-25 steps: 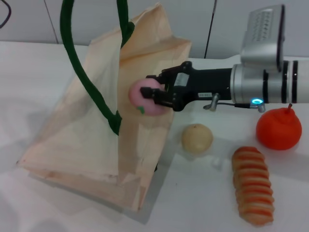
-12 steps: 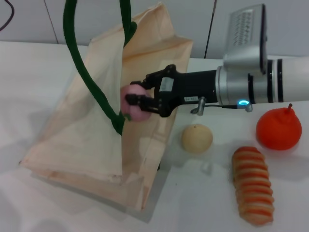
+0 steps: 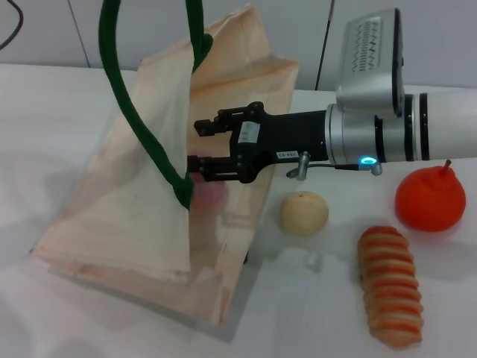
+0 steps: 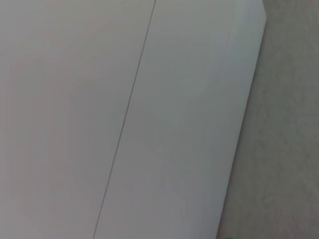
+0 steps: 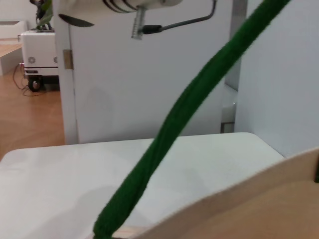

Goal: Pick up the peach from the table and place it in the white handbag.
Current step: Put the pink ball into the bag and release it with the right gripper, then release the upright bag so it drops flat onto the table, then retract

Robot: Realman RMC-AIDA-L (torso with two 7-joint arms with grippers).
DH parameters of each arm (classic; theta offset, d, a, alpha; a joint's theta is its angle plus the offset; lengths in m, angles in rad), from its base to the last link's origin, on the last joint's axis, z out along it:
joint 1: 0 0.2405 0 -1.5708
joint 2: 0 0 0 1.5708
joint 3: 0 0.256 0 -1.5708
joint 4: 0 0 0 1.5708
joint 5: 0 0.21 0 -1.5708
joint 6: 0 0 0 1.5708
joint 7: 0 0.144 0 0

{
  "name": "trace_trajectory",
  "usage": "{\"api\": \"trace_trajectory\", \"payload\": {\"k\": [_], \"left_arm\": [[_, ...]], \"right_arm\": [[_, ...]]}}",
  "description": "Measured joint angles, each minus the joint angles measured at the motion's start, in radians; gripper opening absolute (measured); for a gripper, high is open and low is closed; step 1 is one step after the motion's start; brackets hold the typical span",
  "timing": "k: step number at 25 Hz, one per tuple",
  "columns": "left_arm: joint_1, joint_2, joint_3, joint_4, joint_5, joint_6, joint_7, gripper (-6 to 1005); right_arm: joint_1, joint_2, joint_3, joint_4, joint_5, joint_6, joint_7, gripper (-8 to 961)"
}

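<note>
The white handbag (image 3: 127, 201) stands on the table with its mouth open toward the right. Its dark green handles (image 3: 141, 127) rise out of the top of the head view. My right gripper (image 3: 196, 144) reaches in from the right and is open at the bag's mouth, nothing between its black fingers (image 3: 212, 121). The peach (image 3: 212, 192) shows as a pale-pink blur just below the lower finger, inside the bag's opening and free of the gripper. The right wrist view shows one green handle (image 5: 184, 119) and the bag's cream edge (image 5: 259, 199). My left gripper is out of view.
A cream-yellow round fruit (image 3: 303, 212) lies just right of the bag. Farther right are an orange pear-shaped fruit (image 3: 430, 198) and a striped orange roll (image 3: 391, 286) near the front. The left wrist view shows only pale panels and a grey surface beyond their edge.
My right gripper moved left into the bag's mouth with the peach, then opened. The peach left the fingers and dropped lower inside the bag.
</note>
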State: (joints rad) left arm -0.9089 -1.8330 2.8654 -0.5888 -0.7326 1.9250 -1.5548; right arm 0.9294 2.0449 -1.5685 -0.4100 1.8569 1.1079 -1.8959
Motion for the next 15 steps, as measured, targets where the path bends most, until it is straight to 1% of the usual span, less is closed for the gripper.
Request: {"api": "trace_trajectory", "payload": {"k": [8, 13, 15], "left_arm": [[0.007, 0.000, 0.000, 0.000, -0.001, -0.002, 0.002, 173], [0.011, 0.000, 0.000, -0.002, -0.001, -0.004, 0.004, 182], [0.016, 0.000, 0.000, -0.003, 0.000, -0.004, 0.004, 185]], "right_arm": [[-0.013, -0.003, 0.005, 0.002, 0.014, -0.038, 0.001, 667], [-0.039, -0.007, 0.010, 0.002, 0.052, -0.096, 0.007, 886], [-0.060, -0.012, 0.011, 0.002, 0.075, -0.129, 0.007, 889]]}}
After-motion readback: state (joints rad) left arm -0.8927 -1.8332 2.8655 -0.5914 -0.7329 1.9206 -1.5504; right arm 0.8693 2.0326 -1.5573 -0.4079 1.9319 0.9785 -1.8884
